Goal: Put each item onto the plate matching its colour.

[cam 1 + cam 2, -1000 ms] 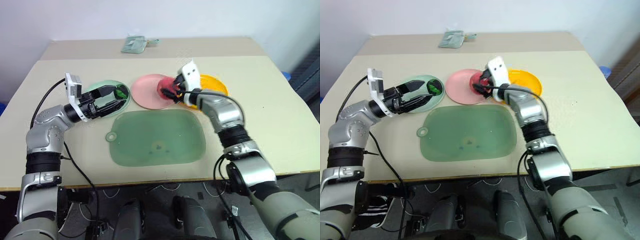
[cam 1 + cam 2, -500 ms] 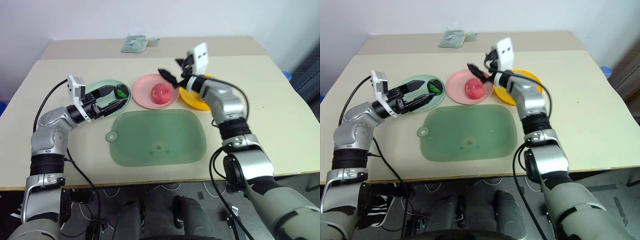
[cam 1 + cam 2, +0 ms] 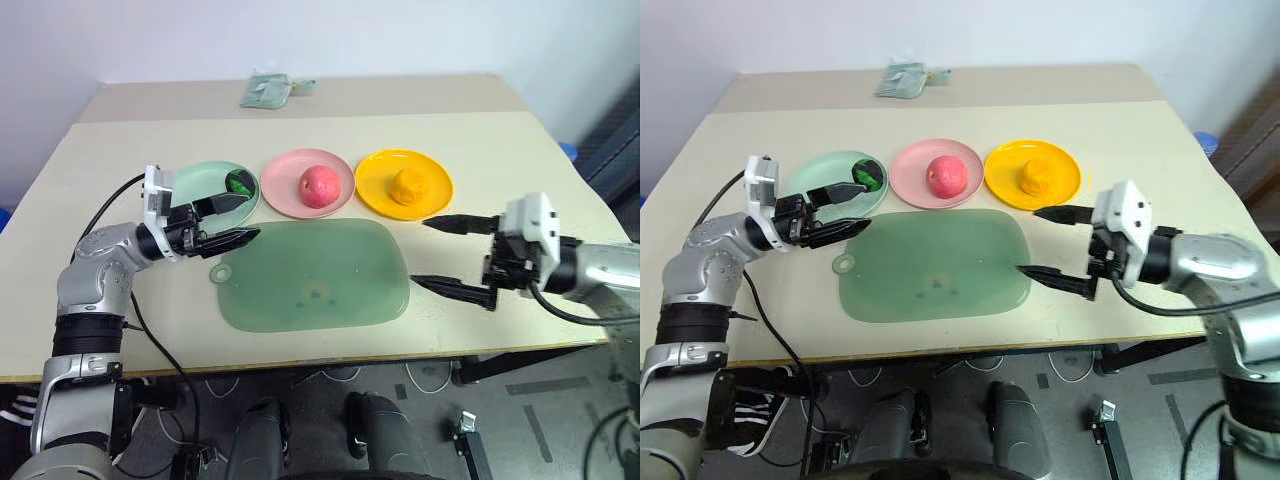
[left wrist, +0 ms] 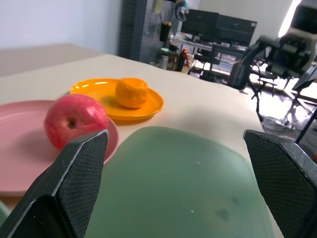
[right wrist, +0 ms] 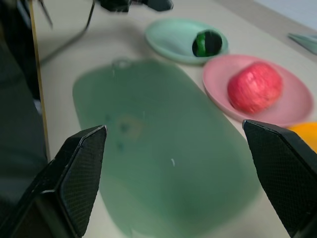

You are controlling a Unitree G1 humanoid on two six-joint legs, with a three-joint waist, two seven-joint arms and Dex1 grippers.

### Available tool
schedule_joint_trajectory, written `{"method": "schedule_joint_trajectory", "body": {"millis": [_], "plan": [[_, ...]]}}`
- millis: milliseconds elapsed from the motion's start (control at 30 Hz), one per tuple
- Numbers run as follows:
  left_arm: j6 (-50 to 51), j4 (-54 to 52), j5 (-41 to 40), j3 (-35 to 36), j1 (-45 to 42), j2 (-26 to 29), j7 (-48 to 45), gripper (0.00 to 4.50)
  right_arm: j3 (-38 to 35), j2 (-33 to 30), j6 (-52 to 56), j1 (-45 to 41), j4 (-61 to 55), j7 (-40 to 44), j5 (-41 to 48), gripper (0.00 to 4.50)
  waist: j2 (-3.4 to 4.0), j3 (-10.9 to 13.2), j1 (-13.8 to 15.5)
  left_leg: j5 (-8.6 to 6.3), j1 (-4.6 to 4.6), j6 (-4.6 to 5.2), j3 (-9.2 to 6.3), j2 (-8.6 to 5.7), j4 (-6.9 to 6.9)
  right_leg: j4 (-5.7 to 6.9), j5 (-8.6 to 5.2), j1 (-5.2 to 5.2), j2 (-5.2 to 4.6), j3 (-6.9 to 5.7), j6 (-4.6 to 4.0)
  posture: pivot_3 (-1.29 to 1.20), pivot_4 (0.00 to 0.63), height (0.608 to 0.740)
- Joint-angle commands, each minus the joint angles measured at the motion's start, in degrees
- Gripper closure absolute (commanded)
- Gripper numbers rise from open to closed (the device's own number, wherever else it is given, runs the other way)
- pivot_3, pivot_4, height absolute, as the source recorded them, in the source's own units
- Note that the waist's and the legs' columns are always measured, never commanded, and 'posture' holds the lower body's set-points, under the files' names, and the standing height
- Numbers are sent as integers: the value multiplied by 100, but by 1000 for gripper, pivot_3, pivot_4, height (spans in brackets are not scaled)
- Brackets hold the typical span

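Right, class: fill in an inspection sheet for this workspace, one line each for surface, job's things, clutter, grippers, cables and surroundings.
Surface: beige table with green cutting mat.
Job's things: dark green fruit on mint plate; red apple on pink plate; orange fruit on yellow plate.
Clutter: small greenish item at far edge.
Grippers: left gripper and right gripper open, empty.
Cables: black cable along left arm.
Surroundings: white wall.
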Motion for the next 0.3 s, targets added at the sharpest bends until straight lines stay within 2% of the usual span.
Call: {"method": "schedule_joint_trajectory", "body": {"millis": [33, 167, 300], "plan": [[10, 63, 45, -115, -196, 12, -165, 0, -376, -214, -43, 97, -210, 4, 126, 27, -1, 0, 26, 0, -1, 0, -4, 0, 2, 0, -1, 1, 1, 0, -1, 0, 150, 740], [-196, 262, 172, -192, -222, 20, -305, 0, -596, -165, 18, 564, -281, -229, 103, 27, -5, -2, 45, -1, -7, 2, -5, -2, 0, -2, -6, 0, 0, 0, -3, 0, 150, 740], [-168, 228, 162, -133, -187, -26, -226, 0, -501, -137, -49, 587, -374, -543, 6, 27, -6, -2, 52, -2, -10, 3, -3, -5, 3, -3, -7, -1, -5, 0, -2, 0, 150, 740]]}}
